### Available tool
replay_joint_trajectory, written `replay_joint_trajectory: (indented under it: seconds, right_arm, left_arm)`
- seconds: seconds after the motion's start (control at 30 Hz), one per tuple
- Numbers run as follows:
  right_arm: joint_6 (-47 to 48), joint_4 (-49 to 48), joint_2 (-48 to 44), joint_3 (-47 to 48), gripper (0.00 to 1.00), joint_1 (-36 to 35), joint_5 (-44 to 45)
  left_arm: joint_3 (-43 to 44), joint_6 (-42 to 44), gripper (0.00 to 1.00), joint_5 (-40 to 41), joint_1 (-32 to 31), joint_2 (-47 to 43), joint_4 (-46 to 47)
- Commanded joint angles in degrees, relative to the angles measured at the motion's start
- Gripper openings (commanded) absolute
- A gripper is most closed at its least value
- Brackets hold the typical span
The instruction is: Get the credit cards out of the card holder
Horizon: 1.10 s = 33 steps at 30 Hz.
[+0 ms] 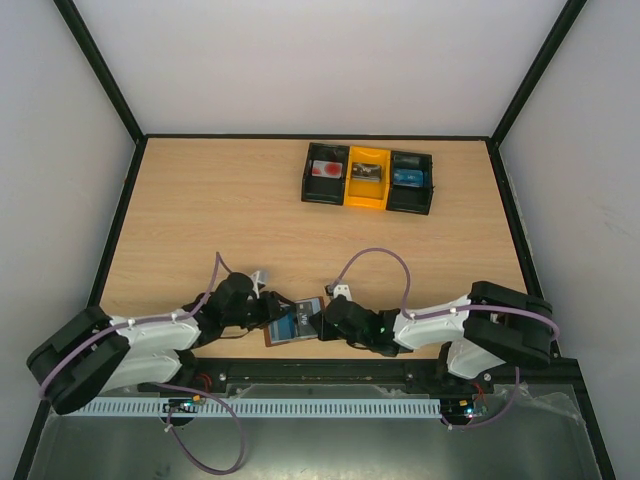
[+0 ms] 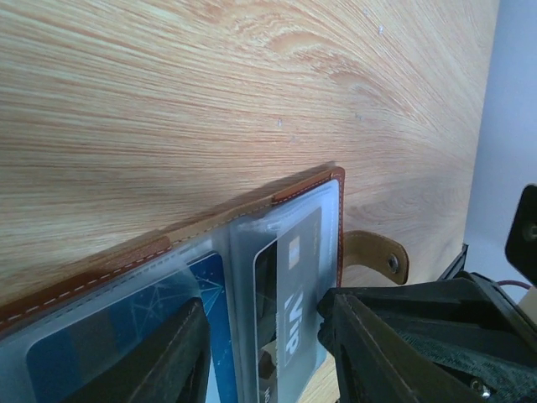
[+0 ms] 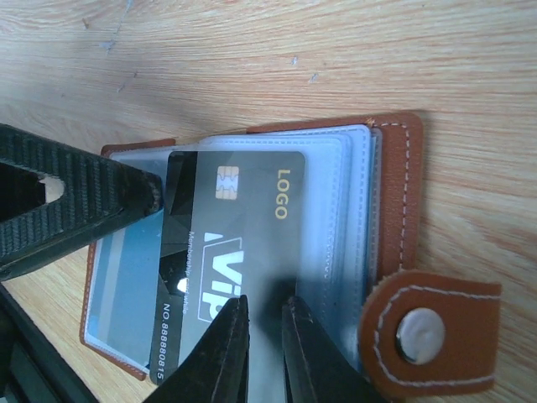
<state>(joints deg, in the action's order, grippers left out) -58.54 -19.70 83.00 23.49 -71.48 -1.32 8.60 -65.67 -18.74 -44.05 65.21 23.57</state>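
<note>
Item: card holder [image 1: 292, 328], brown leather, lying open and flat on the worktop [image 1: 200, 220] close to its near edge, between my two arms; snap tab [image 3: 424, 327] lies flat beside it

Item: dark VIP card [image 3: 231, 243], on the top sleeve and skewed against the sleeve edges. Its long axis runs from the holder back toward my right wrist camera, so I judge the pull goes back along that line

Item: right arm's fingers [image 3: 235, 344], set narrow over the card's long edge. They look pinched on it, though the contact itself is hidden from me. This is the arm on the card

Item: left arm's fingers [image 2: 361, 332], spread wide, straddling the sleeve page and bearing down on the holder

Item: blue card [image 2: 214, 294], under the neighbouring sleeve, untouched

Room: the near edge is tight behind the holder; on the far side open wood runs to the black-and-yellow tray [image 1: 305, 180], well apart
</note>
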Motion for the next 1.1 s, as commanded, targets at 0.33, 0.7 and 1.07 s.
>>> replay_joint_trajectory:
  seconds: [0.33, 0.7, 1.07]
  right_arm:
    - [-3.24, -6.76, 1.09, -5.43, 0.13, 0.2, -0.35]
    - [-4.32, -7.03, 1.02, -6.33, 0.13, 0.2, 0.02]
    - [-5.8, -10.45, 3.01, -8.44, 0.13, 0.17, 1.26]
  left_arm:
    - [-0.58, -2.58, 0.27, -2.54, -1.25, 7.54, 11.07]
    - [-1.04, -2.7, 0.03, -2.83, -1.23, 5.65, 11.78]
    - [0.12, -0.16, 0.03, 0.88, -0.77, 0.03, -0.41]
